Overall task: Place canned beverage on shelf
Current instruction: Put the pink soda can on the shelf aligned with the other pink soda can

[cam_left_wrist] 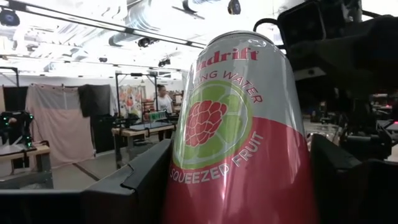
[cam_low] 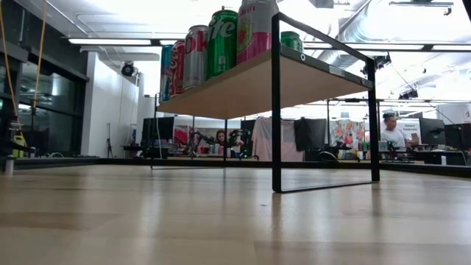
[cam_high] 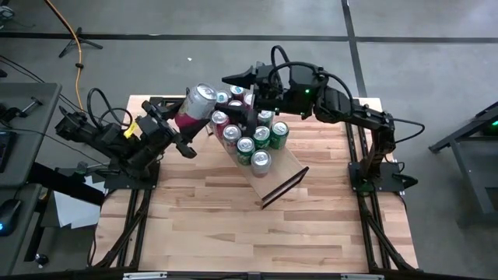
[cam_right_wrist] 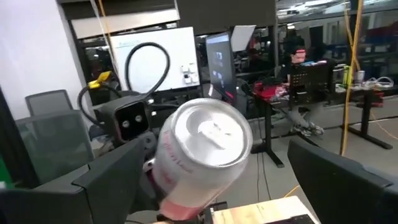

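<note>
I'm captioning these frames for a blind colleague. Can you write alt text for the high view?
Seen from above, the left gripper holds a pink-and-white can tilted in the air beside the shelf, which already carries a cluster of cans. The right gripper hovers open over the shelf's far end, facing the held can.

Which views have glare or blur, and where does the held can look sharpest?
Low view: ceiling lights wash out above the shelf. Right wrist view: the can is soft and blurred. Left wrist view: the label is crisp in the left hand, with a bright ceiling behind.
</note>
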